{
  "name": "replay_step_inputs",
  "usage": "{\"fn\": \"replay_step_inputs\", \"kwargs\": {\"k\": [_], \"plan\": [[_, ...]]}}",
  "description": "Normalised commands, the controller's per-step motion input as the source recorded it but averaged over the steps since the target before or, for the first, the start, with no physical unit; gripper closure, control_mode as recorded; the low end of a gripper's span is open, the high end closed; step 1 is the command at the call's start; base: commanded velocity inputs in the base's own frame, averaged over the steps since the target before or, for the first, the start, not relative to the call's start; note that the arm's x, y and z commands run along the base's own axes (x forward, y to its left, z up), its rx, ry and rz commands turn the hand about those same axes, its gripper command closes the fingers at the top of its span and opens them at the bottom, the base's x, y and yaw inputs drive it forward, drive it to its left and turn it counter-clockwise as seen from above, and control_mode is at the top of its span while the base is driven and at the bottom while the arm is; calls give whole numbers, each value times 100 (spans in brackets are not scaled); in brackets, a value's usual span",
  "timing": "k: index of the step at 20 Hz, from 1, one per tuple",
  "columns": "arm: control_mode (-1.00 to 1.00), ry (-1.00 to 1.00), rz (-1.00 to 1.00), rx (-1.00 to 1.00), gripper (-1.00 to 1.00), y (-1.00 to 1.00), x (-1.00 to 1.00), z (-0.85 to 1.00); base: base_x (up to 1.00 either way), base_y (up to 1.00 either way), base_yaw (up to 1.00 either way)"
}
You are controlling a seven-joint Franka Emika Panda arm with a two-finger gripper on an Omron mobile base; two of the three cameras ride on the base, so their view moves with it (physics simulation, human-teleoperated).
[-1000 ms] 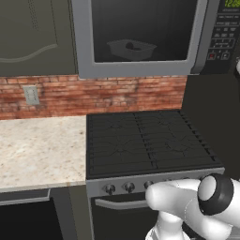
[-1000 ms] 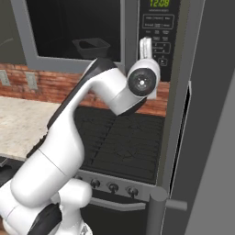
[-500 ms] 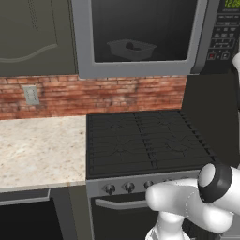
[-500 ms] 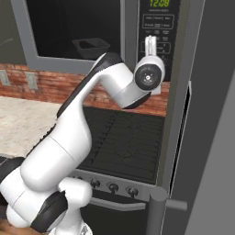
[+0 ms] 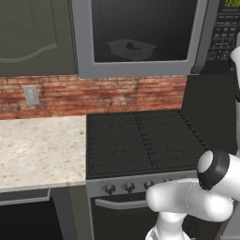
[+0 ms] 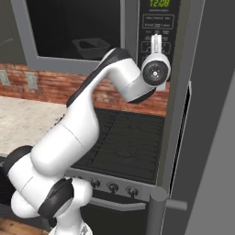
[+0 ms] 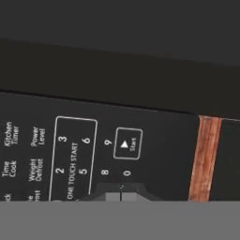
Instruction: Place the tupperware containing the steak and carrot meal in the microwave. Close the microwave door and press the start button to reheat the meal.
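While the microwave door (image 5: 140,37) is shut, the tupperware (image 5: 131,48) sits inside the microwave (image 6: 82,32), seen through the dark glass with a dark lump in it; the meal cannot be made out beyond that. The arm reaches up to the keypad (image 6: 158,27) at the right of the microwave, below the green display (image 6: 158,3). The hand (image 6: 156,42) points at the keypad, its fingers pressed together with no gap between them. From the hand camera, the fingertips (image 7: 120,190) lie close to the panel just beside the 0 key, with the start button (image 7: 127,143) near them. Below are the black stove (image 5: 140,140) with its knobs (image 5: 126,187), the stone table (image 5: 37,150) and the brick wall (image 5: 93,96).
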Motion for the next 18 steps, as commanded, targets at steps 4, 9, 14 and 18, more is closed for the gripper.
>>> {"fn": "replay_step_inputs", "kwargs": {"k": [4, 9, 14, 18], "plan": [[-100, 0, 0, 0, 100, -4, 27, -6, 0, 0, 0], [-100, 0, 0, 0, 100, -8, 25, -11, 0, 0, 0], [-100, 0, 0, 1, 100, -14, 25, -8, 0, 0, 0], [-100, 0, 0, 1, 100, -14, 28, -8, 0, 0, 0]]}}
